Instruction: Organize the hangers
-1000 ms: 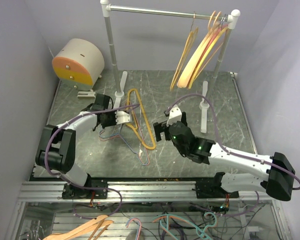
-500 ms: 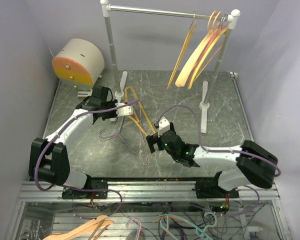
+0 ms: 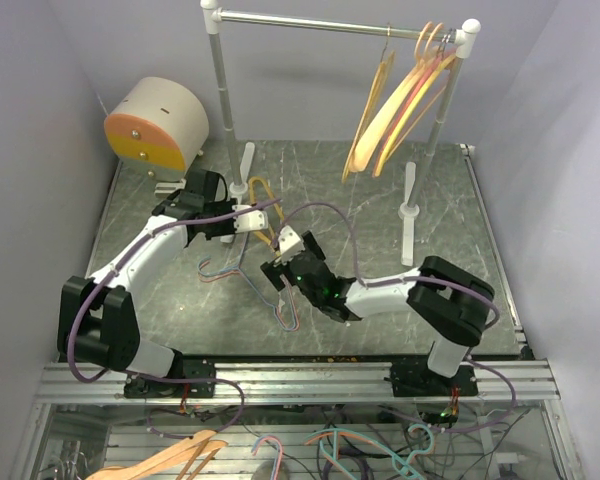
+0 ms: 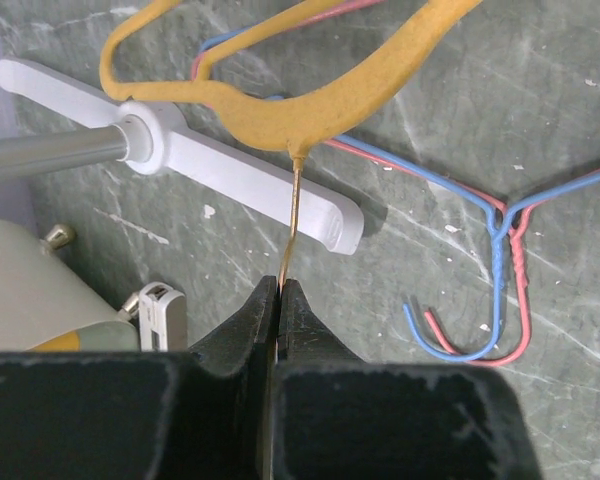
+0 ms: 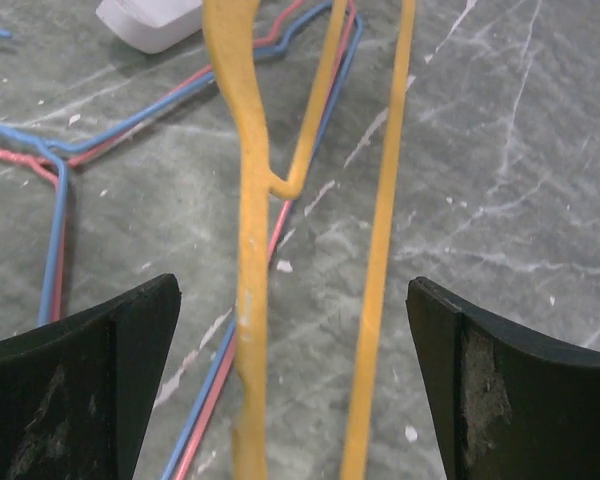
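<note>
Table (image 3: 450,290) of grey veined stone carries a white-and-metal clothes rail (image 3: 310,20) along its far edge and a cream-and-orange drum (image 3: 158,122) in the far-left corner. Yellow, peach and pink hung hangers (image 3: 385,115) crowd the rail's end above the far-right corner. Left of the table's middle, the left gripper (image 4: 280,290) has its jaws clamped on the thin metal stem of a yellow hanger (image 4: 310,105), just beside the rail's white foot. The right gripper (image 5: 292,310), jaws spread wide apart, straddles that hanger's two yellow arms without touching them. Blue and red wire hangers (image 4: 500,230) lie flat on the table, partly under the yellow one.
</note>
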`<control>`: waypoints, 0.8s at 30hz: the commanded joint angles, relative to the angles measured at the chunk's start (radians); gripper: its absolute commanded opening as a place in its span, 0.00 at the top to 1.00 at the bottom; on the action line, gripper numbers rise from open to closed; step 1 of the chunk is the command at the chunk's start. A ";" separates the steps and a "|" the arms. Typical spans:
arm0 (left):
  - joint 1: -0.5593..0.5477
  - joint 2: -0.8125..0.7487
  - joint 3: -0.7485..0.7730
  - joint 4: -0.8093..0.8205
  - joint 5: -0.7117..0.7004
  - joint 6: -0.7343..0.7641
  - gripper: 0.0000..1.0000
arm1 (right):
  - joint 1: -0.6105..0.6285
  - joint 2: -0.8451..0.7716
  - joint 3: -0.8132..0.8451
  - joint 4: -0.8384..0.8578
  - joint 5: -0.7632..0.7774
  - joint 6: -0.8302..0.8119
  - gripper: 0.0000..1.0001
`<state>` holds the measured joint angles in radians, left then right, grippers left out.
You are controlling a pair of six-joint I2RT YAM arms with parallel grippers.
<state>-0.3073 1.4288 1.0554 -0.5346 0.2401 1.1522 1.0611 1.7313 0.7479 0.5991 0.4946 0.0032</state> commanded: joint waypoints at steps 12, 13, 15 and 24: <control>-0.024 -0.005 0.106 -0.062 0.062 0.002 0.93 | 0.007 0.135 0.113 0.008 0.119 -0.113 1.00; -0.024 -0.005 0.112 -0.067 0.063 0.002 0.93 | 0.007 0.119 0.101 0.003 0.110 -0.104 1.00; -0.024 -0.004 0.130 -0.082 0.065 0.006 0.93 | 0.012 0.081 0.070 -0.007 0.105 -0.081 1.00; -0.027 0.015 0.249 -0.212 0.080 0.130 0.93 | 0.008 -0.178 -0.048 -0.204 -0.242 0.064 1.00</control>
<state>-0.3447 1.4288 1.2304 -0.7120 0.3225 1.1786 1.0657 1.6726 0.7448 0.4923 0.4625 -0.0170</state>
